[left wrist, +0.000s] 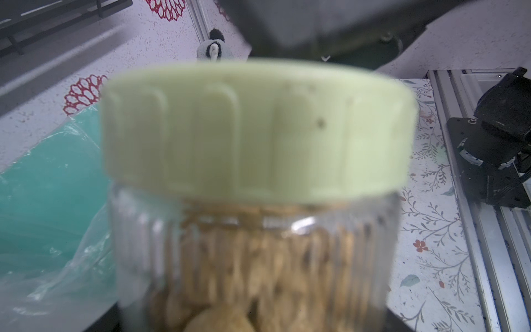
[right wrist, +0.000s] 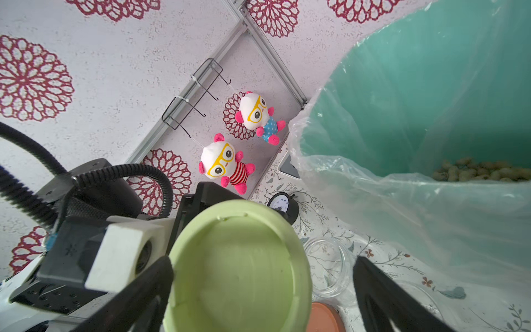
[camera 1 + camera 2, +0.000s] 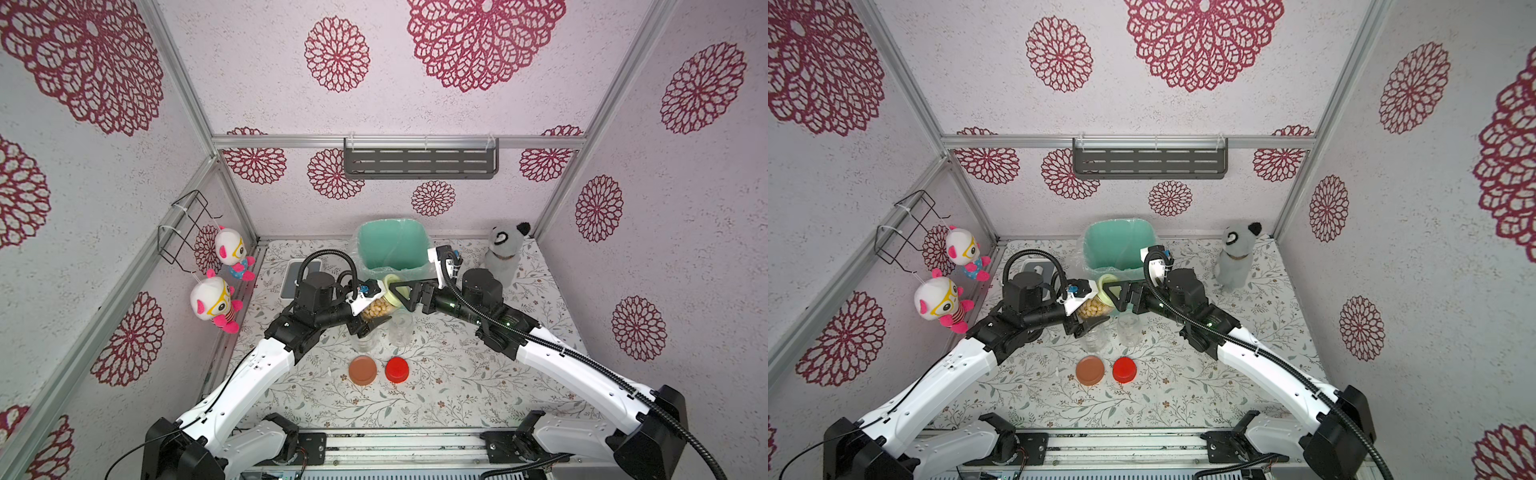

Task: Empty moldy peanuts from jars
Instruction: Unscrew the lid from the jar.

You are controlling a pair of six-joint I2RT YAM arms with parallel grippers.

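moldy peanuts (image 1: 258,276) sealed in the last capped jar (image 3: 376,311), lid not off yet

left gripper (image 3: 371,312): fingers part closed, clamped across the jar's clear body. jar looks lifted off the table and tipped so its pale green lid (image 1: 258,129) faces the right fingers. reads as hold-and-brace so the other arm can unscrew.

right gripper (image 2: 263,261): fingers spread as wide as they go, straddling the lid. one finger (image 2: 143,290) sits at the rim, can't tell if it touches. the other finger (image 2: 385,293) is well apart from it. nothing gripped.

mint bin (image 2: 402,86) with its plastic liner stands just beyond the right fingertips, and a heap of kernels (image 2: 482,172) lies in the bottom. my guess: jar is held this close so the pour is short once the cap is off.

two open empty jars (image 3: 401,330) stand on the table near the left fingers. brown lid (image 3: 363,370) and red lid (image 3: 397,369) lie well apart from both sets of fingers. looks like two of three done.
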